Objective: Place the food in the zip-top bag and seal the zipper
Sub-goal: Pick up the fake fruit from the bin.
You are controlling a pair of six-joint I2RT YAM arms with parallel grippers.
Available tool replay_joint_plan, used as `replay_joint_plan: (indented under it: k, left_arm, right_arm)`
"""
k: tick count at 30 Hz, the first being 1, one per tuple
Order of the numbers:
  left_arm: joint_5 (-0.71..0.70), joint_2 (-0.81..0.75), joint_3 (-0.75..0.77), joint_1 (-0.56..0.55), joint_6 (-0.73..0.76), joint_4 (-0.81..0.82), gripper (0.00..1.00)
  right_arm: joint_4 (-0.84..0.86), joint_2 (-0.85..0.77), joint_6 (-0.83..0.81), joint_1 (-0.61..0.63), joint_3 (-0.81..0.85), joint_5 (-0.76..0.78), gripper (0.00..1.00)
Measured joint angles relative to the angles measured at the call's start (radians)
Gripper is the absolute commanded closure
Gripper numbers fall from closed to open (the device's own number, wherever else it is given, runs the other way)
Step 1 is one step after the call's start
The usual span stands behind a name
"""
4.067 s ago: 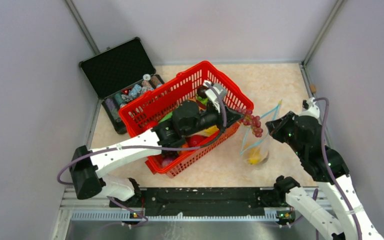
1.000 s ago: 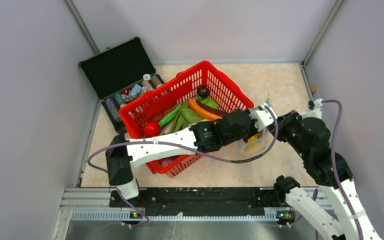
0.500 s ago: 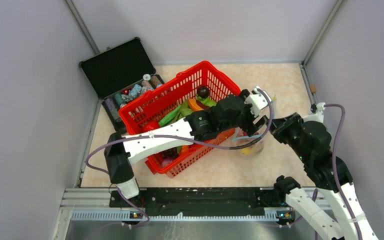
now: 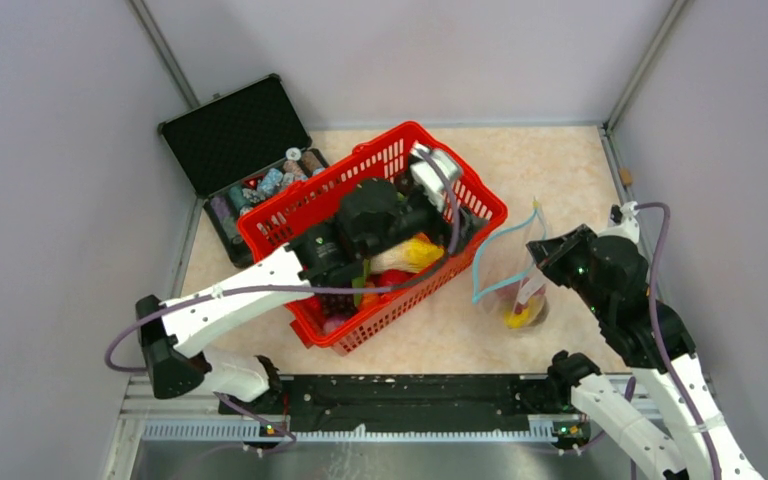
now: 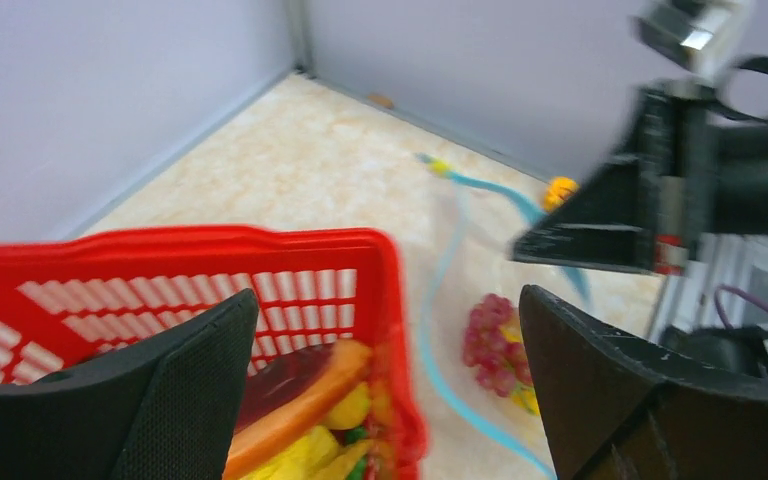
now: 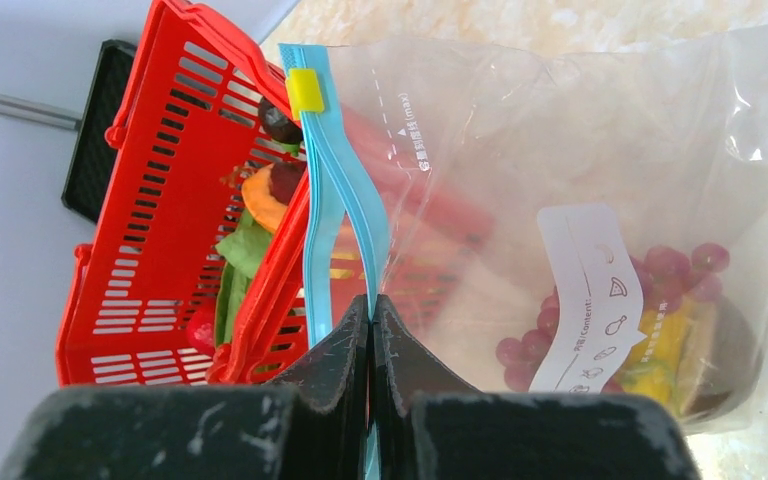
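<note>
The clear zip-top bag (image 4: 526, 292) hangs open right of the red basket, with purple grapes (image 6: 682, 272) and yellow food (image 4: 516, 318) in its bottom. My right gripper (image 6: 372, 305) is shut on one side of the light-blue zipper (image 6: 332, 200), holding the mouth up; its yellow slider (image 6: 305, 90) sits at the far end. From above, the right gripper (image 4: 550, 252) sits at the bag's upper right. My left gripper (image 5: 388, 300) is open and holds nothing, hovering over the basket's right end (image 4: 460, 220). More food (image 5: 300, 400) lies in the basket: orange, yellow and green pieces.
The red lattice basket (image 4: 295, 205) lies diagonally mid-table, its right rim (image 5: 390, 300) close to the bag. An open black case (image 4: 240, 170) of bottles and spools stands at the back left. Grey walls close in on three sides.
The left gripper was shut at the bag's mouth a second ago; it has opened and swung back left over the basket. The grapes now lie in the bag. The right gripper still holds the zipper.
</note>
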Motion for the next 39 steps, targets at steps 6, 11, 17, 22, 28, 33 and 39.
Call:
replay_joint_plan:
  k: [6,11,17,22,28,33,39]
  left_arm:
    - [-0.013,-0.039,-0.09,0.254,-0.119,0.02,0.06]
    - [-0.055,0.035,-0.126,0.369,-0.17,0.03,0.09]
    - [-0.145,0.191,-0.158,0.405,-0.203,0.14,0.12]
    - [-0.231,0.327,-0.158,0.405,-0.224,0.229,0.13]
    - [-0.323,0.428,-0.157,0.406,-0.226,0.296,0.15]
    - [-0.363,0.474,-0.144,0.409,-0.229,0.332,0.15]
    - [-0.382,0.489,-0.14,0.409,-0.247,0.374,0.21]
  right_arm:
    - [0.001,-0.002,-0.01,0.0,0.0,-0.001,1.0]
    - [0.002,-0.002,-0.016,0.0,0.0,-0.002,1.0]
    - [0.002,-0.002,-0.017,0.0,0.0,-0.005,1.0]
    - [0.001,-0.002,-0.018,0.0,0.0,-0.005,1.0]
    - [0.0,-0.002,-0.025,0.0,0.0,0.0,1.0]
    - [0.0,-0.002,-0.027,0.0,0.0,0.001,1.0]
    - [-0.004,-0.002,-0.032,0.0,0.001,0.004,0.99]
